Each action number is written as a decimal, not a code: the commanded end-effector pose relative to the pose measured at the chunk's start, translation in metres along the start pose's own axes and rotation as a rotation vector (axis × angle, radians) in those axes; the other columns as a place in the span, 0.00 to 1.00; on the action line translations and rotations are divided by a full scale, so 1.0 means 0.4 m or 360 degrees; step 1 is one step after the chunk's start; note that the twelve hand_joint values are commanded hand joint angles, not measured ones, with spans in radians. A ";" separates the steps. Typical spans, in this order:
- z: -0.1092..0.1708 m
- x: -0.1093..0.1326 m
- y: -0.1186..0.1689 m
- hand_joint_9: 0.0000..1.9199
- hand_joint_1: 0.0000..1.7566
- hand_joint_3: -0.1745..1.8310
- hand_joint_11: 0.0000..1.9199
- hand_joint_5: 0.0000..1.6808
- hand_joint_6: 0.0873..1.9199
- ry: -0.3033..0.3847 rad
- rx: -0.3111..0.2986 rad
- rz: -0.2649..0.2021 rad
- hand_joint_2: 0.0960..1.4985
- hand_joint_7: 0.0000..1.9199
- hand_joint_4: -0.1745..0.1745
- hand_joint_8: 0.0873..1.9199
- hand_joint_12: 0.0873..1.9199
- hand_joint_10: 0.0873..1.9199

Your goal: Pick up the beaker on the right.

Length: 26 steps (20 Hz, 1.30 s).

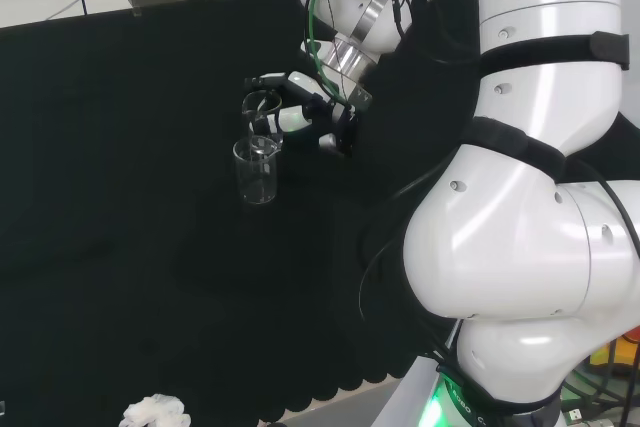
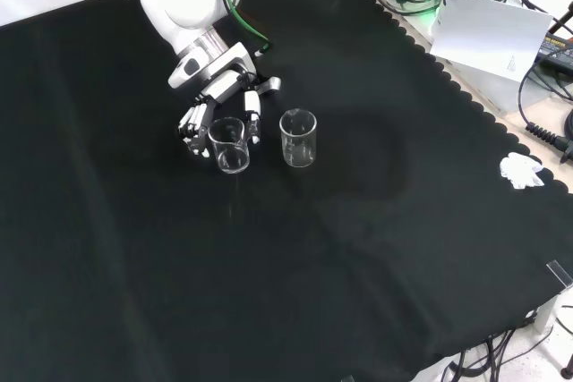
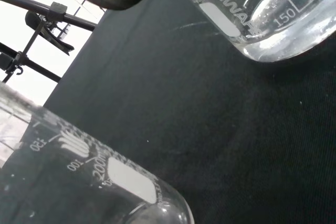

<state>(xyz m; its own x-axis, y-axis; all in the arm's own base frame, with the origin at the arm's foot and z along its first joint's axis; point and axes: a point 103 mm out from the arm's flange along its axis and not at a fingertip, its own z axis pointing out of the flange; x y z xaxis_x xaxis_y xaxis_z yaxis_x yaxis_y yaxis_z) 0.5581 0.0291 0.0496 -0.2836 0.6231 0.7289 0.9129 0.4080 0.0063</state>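
Beakers, two of clear glass, stood upright on the black cloth (image 2: pixel 376 248); in the front view the hand (image 2: pixel 219 100) had its fingers (image 2: pixel 195 121) curled around the left beaker (image 2: pixel 229 145), while the right beaker (image 2: pixel 298 138) stood free just beside it

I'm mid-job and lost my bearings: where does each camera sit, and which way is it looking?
Head view: behind and above the arm's base, looking over the white links at the hand and two beakers.
Front view: opposite side, looking down on the cloth; the hand enters from the top.
Wrist view: at the wrist, close on both beakers.
Shared: the hand against the left beaker, the right beaker apart.
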 end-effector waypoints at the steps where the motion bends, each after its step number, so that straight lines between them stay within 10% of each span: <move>1: 0.001 0.004 0.006 0.37 0.54 0.00 0.11 0.31 0.00 0.0022 0.0030 0.0006 0.56 0.28 0.27 0.43 0.70 0.32; 17: 0.028 -0.001 0.006 0.37 0.53 0.00 0.11 0.32 0.02 0.0073 0.0071 0.0014 0.56 0.28 0.26 0.45 0.70 0.32; 22: 0.004 -0.050 -0.005 0.36 0.53 0.00 0.11 0.25 0.48 0.0075 0.0065 0.0022 0.56 0.28 0.30 0.46 0.70 0.32; 26: -0.002 -0.048 -0.003 0.36 0.53 0.00 0.11 0.23 0.54 0.0073 0.0048 0.0021 0.56 0.27 0.30 0.46 0.70 0.32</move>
<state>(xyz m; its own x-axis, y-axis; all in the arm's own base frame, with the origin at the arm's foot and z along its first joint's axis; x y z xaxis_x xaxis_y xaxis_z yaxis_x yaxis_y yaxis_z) 0.5622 0.0223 0.0367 -0.2583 0.5978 0.7589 0.9040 0.4266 -0.0284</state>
